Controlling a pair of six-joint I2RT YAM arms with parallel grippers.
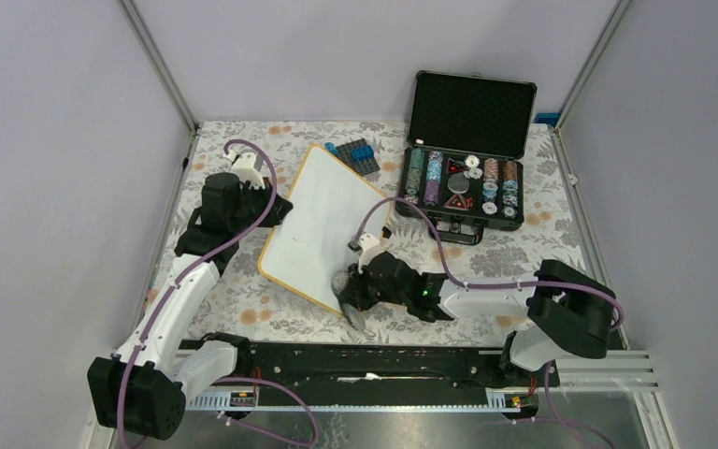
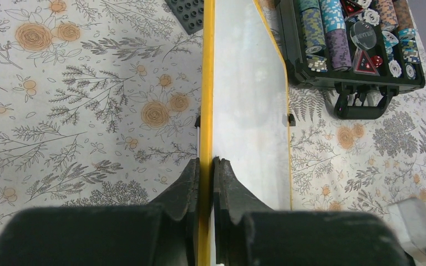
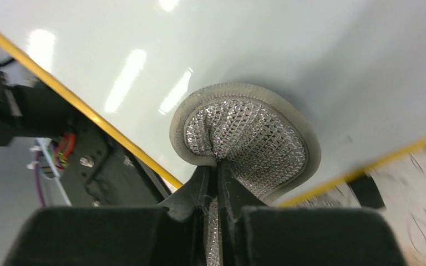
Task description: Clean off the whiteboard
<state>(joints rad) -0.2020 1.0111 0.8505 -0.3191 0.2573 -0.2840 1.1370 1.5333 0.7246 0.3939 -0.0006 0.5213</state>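
The whiteboard (image 1: pixel 323 224) is white with a yellow rim and shows no writing; it lies tilted in the middle of the table. My left gripper (image 1: pixel 280 208) is shut on its left edge; in the left wrist view the jaws (image 2: pixel 206 166) clamp the yellow rim, with the board (image 2: pixel 249 100) stretching away. My right gripper (image 1: pixel 348 292) is shut on a grey mesh cloth pad (image 3: pixel 249 133) and holds it against the board's near corner (image 3: pixel 227 50). The pad also shows in the top view (image 1: pixel 351 313).
An open black chip case (image 1: pixel 467 159) with poker chips stands at the back right; it also shows in the left wrist view (image 2: pixel 355 50). A dark studded block (image 1: pixel 355 154) lies behind the board. The tablecloth (image 1: pixel 524 253) is floral. A black rail (image 1: pixel 365 360) runs along the near edge.
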